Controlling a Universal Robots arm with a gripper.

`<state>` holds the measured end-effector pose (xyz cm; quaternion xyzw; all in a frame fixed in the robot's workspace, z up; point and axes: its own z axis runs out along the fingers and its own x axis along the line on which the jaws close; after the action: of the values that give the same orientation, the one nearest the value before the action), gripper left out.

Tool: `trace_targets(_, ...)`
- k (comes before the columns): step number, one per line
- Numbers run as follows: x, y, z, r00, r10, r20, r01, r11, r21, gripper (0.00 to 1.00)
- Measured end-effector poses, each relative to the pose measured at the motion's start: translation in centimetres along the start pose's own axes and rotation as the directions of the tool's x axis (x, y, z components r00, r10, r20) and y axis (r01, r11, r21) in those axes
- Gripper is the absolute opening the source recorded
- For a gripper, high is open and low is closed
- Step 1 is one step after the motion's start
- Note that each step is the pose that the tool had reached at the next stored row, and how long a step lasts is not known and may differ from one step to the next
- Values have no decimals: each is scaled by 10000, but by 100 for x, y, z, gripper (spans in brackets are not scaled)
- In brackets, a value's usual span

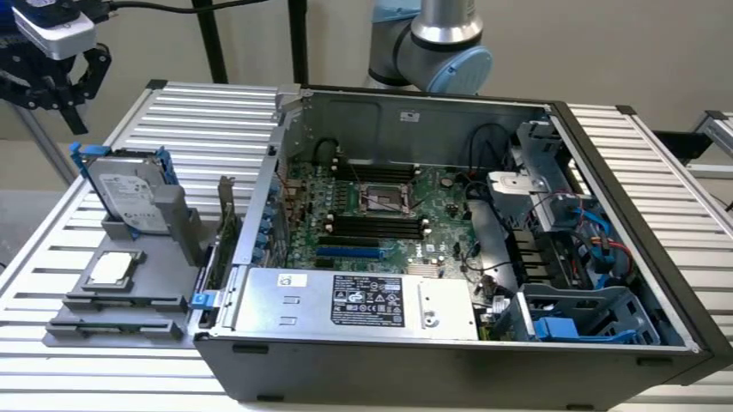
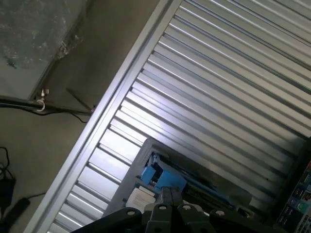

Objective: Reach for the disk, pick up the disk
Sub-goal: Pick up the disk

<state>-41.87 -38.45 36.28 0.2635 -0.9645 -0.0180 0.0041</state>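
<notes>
Exterior view: disk below end effector.

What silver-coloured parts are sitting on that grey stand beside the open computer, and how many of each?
disk: 1
small square chip: 1
Total: 2

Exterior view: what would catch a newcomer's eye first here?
The open computer case takes up the middle of the slatted table, its green motherboard laid bare. On the exterior view's left, the disk stands on edge in a grey holder, blue rails showing. The gripper hangs above it, towards the exterior view's left, not touching it.
</notes>
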Motion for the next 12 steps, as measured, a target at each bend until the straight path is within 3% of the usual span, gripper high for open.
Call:
trace_targets(6,0,0,0,9941,-1080,-40,1080,9942,-5,11)
trace_targets(12,0,0,0,9765,-2153,-80,2153,9765,-13,11)
